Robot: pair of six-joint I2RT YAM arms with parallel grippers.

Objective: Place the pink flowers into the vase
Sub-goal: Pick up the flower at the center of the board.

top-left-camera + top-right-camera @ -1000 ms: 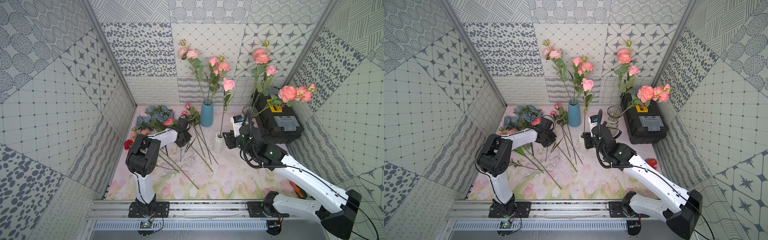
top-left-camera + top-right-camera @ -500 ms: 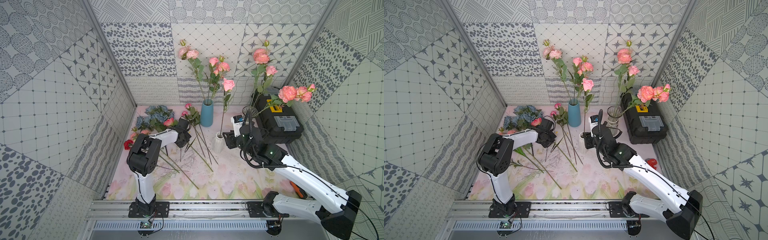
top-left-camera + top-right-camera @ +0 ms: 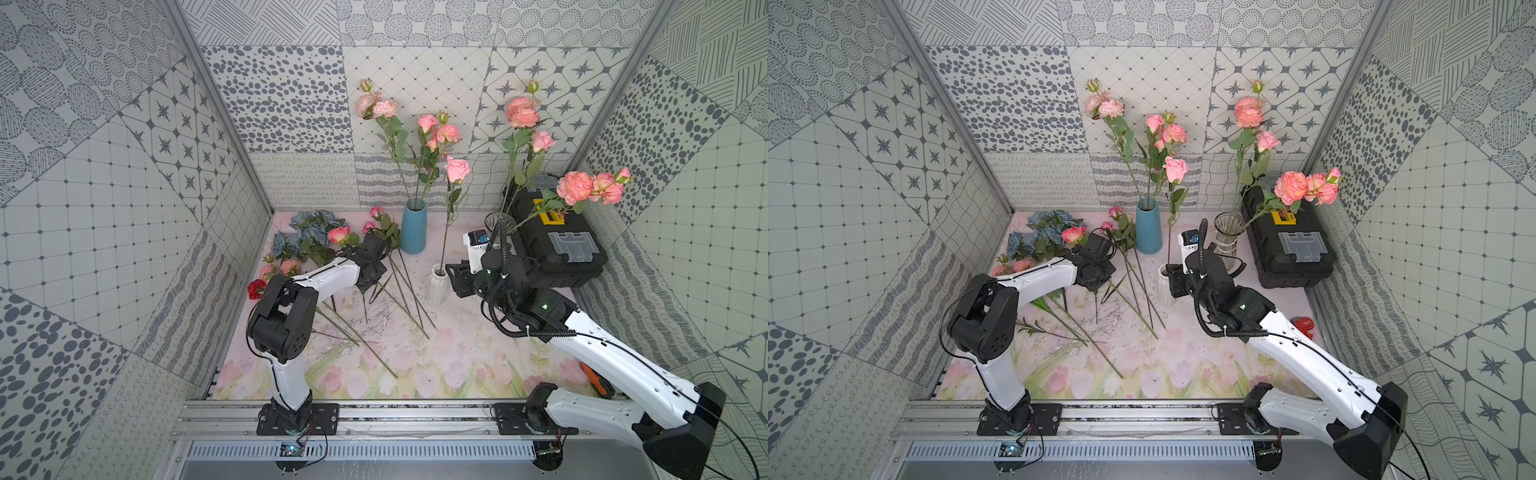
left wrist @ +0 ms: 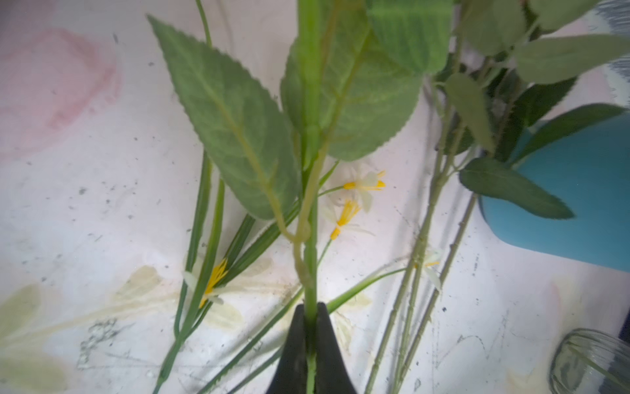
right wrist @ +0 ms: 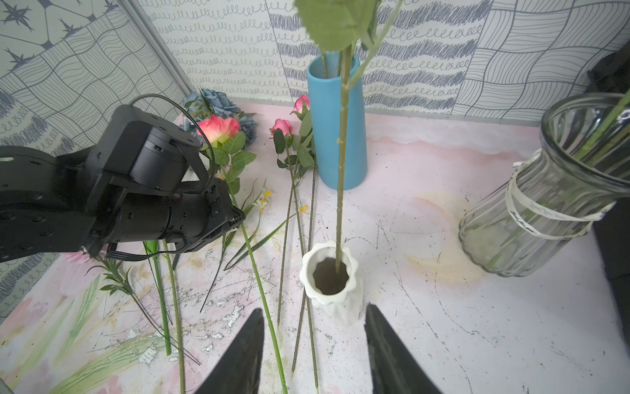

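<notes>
My left gripper [image 4: 311,308] is shut on the green stem [image 4: 310,259] of a pink flower lying on the mat. In the right wrist view that stem leads up to a pink bloom [image 5: 218,128]. More pink flowers [image 3: 376,212] lie beside it, their stems fanned over the mat. A blue vase [image 3: 413,228], a glass vase [image 3: 1227,235] and a small white vase [image 5: 329,276] each hold pink flowers upright. My right gripper [image 5: 314,308] is open just short of the white vase, one finger to each side, touching nothing.
Dusty blue flowers [image 3: 307,232] and a red bloom [image 3: 255,289] lie by the left wall. A black toolbox [image 3: 557,245] stands at the back right, behind the glass vase. An orange tool [image 3: 594,378] lies by the right wall. Patterned walls enclose three sides.
My left gripper has closed on the flower stem. My left arm has shifted slightly; my right arm has not visibly shifted.
</notes>
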